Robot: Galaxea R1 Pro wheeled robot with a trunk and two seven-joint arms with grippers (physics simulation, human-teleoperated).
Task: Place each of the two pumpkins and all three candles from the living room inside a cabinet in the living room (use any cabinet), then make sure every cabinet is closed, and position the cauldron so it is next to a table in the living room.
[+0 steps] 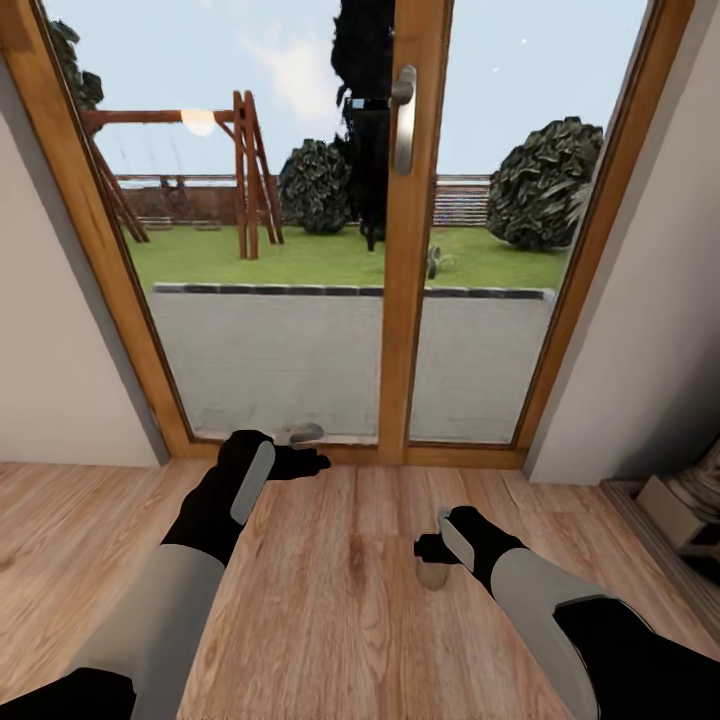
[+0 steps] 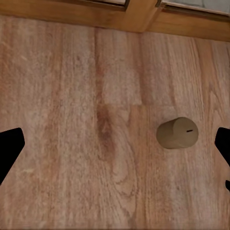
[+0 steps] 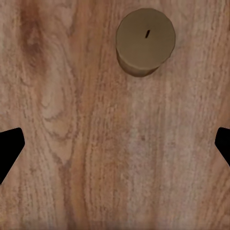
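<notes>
We hover over the plank floor (image 1: 330, 620) by the glass door (image 1: 400, 250), right gripper (image 1: 432, 548) spread wide and empty just short of one tan candle (image 3: 145, 41), left gripper (image 1: 300, 462) likewise agape, nothing yet stowed that we can see.

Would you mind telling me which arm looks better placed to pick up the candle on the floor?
The right. Its end effector hangs open just short of the candle, which stands upright on the wood floor. The left end effector, also open, sits farther off near the glass door.

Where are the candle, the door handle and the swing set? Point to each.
candle (image 3: 145, 40): right wrist view, flat top by the wick.
door handle (image 1: 404, 118): head view, middle of the lever.
swing set (image 1: 247, 170): head view, right-hand legs.
</notes>
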